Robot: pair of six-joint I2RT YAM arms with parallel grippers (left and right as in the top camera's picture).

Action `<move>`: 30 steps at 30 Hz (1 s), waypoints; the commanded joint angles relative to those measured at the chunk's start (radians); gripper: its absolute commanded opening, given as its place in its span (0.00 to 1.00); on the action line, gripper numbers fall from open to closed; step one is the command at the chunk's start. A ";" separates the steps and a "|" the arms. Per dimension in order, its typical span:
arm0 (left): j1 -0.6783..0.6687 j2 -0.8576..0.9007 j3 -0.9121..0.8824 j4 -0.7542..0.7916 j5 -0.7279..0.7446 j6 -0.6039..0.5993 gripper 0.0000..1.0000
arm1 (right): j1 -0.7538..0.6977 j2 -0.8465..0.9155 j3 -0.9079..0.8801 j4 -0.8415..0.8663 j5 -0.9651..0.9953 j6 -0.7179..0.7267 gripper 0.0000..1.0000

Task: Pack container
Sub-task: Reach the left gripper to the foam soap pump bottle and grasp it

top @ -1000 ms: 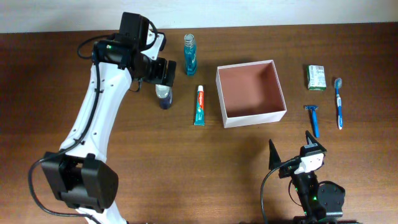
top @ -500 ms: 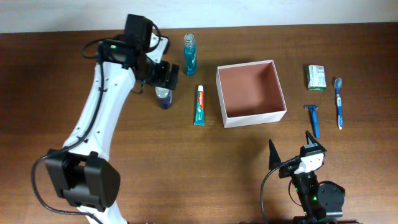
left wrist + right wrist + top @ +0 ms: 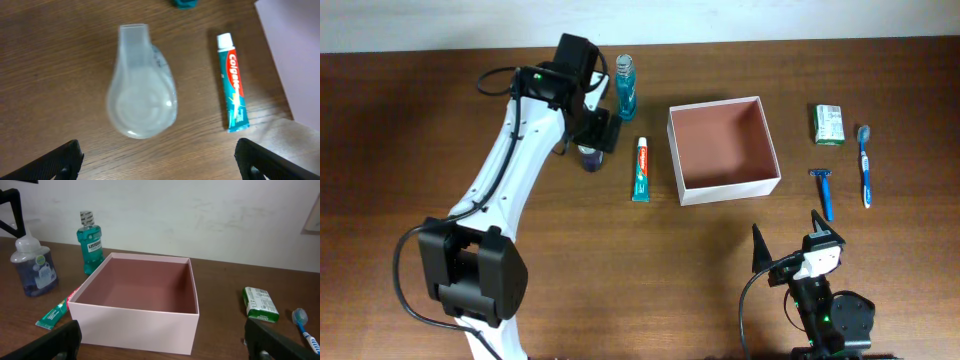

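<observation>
Left gripper [image 3: 159, 150] has shifted right, now above the small blue bottle [image 3: 141, 100], jaws apart; pick looks imminent. Container [image 3: 725, 190] sits empty, centre-right of overhead frame. Right gripper [image 3: 161, 327] parked, jaws apart.

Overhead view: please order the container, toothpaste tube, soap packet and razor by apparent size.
1. container
2. toothpaste tube and soap packet: one longer, one wider, too alike to rank
3. razor
</observation>
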 commanded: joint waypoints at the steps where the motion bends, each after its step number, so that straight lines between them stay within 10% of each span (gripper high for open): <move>1: 0.018 0.009 0.018 -0.003 -0.026 -0.017 0.99 | 0.005 -0.007 -0.005 -0.005 0.009 0.000 0.99; 30: 0.018 0.153 0.018 0.147 -0.029 -0.016 0.99 | 0.005 -0.007 -0.005 -0.005 0.009 0.000 0.99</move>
